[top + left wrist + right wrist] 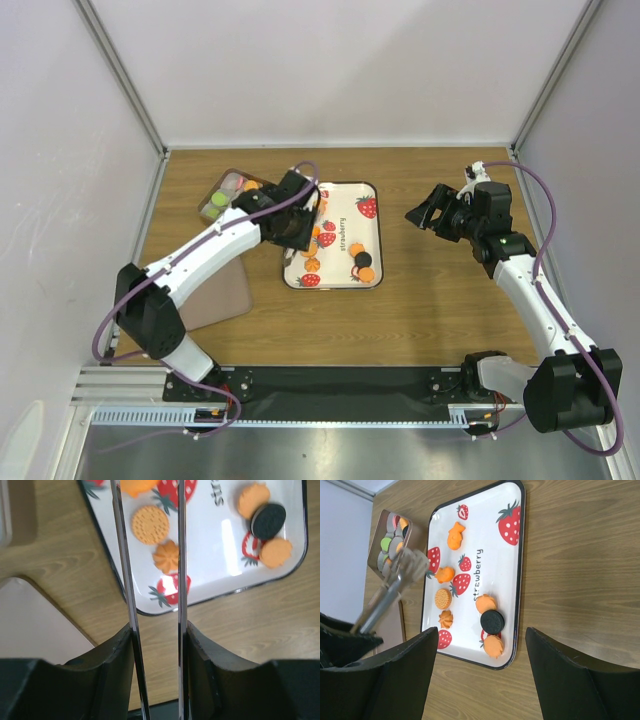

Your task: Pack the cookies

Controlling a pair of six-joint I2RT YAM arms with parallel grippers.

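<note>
At tray's (205, 555) left edge (cookies (150, 524) inside), tongs (125, 570).

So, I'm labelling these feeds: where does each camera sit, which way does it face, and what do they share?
Top external: fixed above, behind the robot, looking down; left arm and right arm show.
Left wrist: on the left arm, looking along the tongs in the left gripper at the tray.
Right wrist: on the right arm, looking down at the tray; the open right gripper shows.
Shared: all three show the black cookie.
</note>
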